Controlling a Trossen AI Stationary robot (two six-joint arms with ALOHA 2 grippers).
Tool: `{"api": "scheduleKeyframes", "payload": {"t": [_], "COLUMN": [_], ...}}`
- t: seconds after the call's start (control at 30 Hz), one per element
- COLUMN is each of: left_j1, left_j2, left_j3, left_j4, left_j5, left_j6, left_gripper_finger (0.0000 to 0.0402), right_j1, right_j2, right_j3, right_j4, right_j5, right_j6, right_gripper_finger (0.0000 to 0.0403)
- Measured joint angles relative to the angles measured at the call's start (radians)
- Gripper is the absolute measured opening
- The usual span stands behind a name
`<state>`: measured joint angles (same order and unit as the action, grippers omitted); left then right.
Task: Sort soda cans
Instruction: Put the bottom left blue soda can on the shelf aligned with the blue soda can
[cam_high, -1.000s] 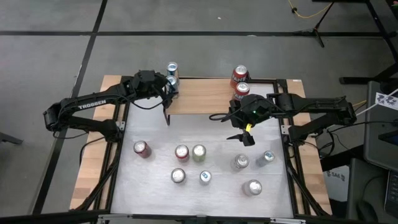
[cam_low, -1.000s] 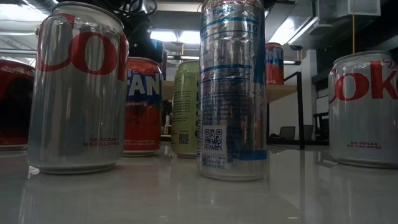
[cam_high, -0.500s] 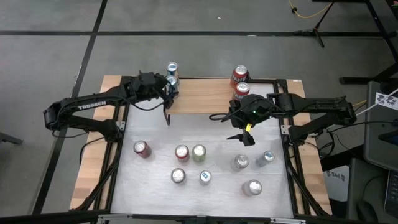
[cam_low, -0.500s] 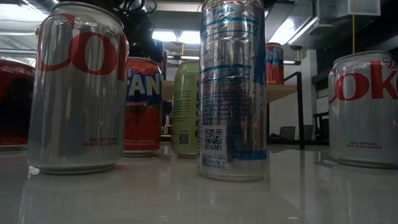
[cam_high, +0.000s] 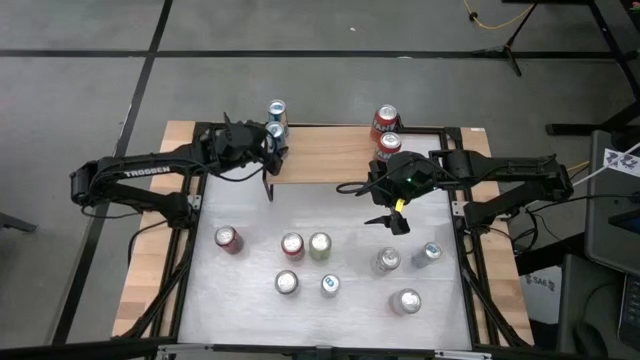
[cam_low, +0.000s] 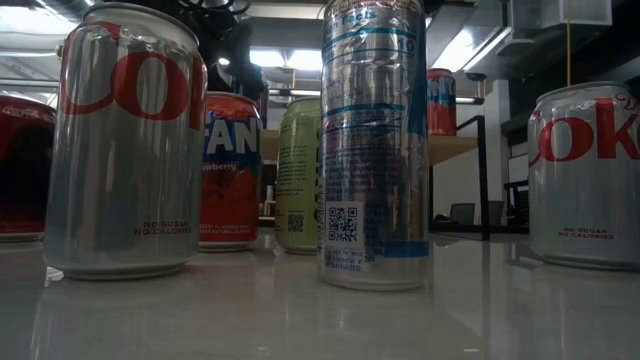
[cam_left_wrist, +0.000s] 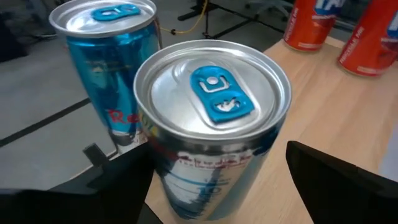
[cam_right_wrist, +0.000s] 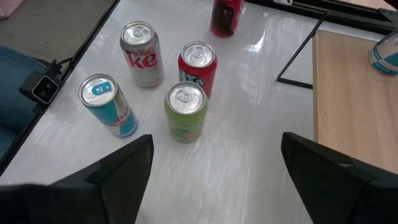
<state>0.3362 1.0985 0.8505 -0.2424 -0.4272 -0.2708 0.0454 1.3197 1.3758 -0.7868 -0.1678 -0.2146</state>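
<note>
Two blue soda cans stand upright at the far edge of the wooden shelf (cam_high: 330, 160). The nearer one (cam_left_wrist: 211, 124) sits between the fingers of my open left gripper (cam_high: 270, 140), and the other (cam_left_wrist: 106, 56) stands just behind it. I see no finger touching the can. Two red cans (cam_high: 387, 130) stand at the shelf's far right. My right gripper (cam_high: 395, 218) hangs open over the white table. Under it are a light-blue can (cam_right_wrist: 109, 106), a silver one (cam_right_wrist: 143, 53), a red one (cam_right_wrist: 198, 65) and a yellow-green one (cam_right_wrist: 186, 112), all upright.
Several more cans stand spread over the white table (cam_high: 250, 300), among them a red can (cam_high: 228, 238) at the left and a silver can (cam_high: 405, 300) near the front. A thin black frame (cam_high: 270, 185) rises at the shelf's near edge.
My left hand has rolled about its own axis, still beside the two blue cans. Both cans stand where they stood.
</note>
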Motion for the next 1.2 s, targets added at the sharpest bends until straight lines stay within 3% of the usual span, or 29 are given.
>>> {"api": "scheduleKeyframes", "payload": {"t": [0.37, 0.73, 0.97, 1.2], "left_j1": [-0.032, -0.032, -0.020, 0.030], "left_j2": [0.000, 0.001, 0.000, -0.007], "left_j3": [0.000, 0.000, 0.001, 0.002], "left_j4": [0.000, 0.000, 0.003, -0.001], "left_j5": [-0.090, -0.096, -0.028, 0.077], "left_j6": [-0.068, -0.063, 0.002, 0.076], "left_gripper_finger": [0.0345, 0.0268, 0.0212, 0.0207], "right_j1": [0.000, 0.000, 0.000, 0.000], "right_j2": [0.000, 0.000, 0.000, 0.000], "right_j3": [0.000, 0.000, 0.000, 0.000], "right_j4": [0.000, 0.000, 0.000, 0.000], "right_j5": [0.000, 0.000, 0.000, 0.000], "right_j6": [0.000, 0.000, 0.000, 0.000], "right_gripper_finger": [0.0344, 0.0344, 0.0344, 0.0344]}}
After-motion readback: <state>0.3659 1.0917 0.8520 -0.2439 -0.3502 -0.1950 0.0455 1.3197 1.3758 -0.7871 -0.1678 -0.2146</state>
